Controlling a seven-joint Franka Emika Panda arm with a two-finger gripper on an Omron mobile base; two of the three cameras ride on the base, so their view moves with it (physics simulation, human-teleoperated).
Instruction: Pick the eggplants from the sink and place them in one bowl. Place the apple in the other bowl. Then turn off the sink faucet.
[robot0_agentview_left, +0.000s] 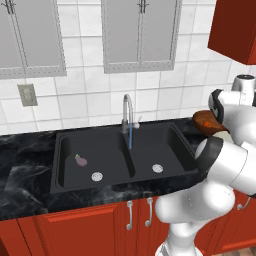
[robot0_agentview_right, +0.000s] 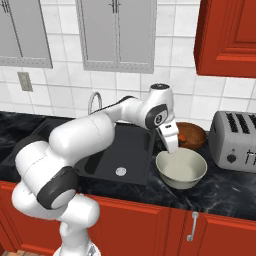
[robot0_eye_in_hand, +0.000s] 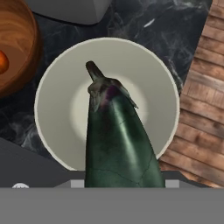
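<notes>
Setting: kitchen with red cabinets, white tile wall, black marble tabletop (robot0_agentview_right: 225, 192).
Gripper: gripper (robot0_agentview_right: 172, 150) hangs just above the pale bowl (robot0_agentview_right: 181, 169), clamped on the dark eggplant (robot0_eye_in_hand: 117, 140), stem end pointing down over the bowl's middle.
Brown bowl: brown bowl (robot0_agentview_right: 192, 135) sits just behind the pale one, with the apple (robot0_eye_in_hand: 2, 62) inside.
Sink: sink (robot0_agentview_left: 120, 156) holds the pale purple eggplant (robot0_agentview_left: 81, 160) in its left basin.
Faucet: faucet (robot0_agentview_left: 128, 114) runs a thin blue stream.
Toaster: toaster (robot0_agentview_right: 234, 141) on the far right.

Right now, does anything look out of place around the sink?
The sink faucet runs a blue stream into the basin. One pale eggplant lies in the left basin. Otherwise nothing stands out.
</notes>
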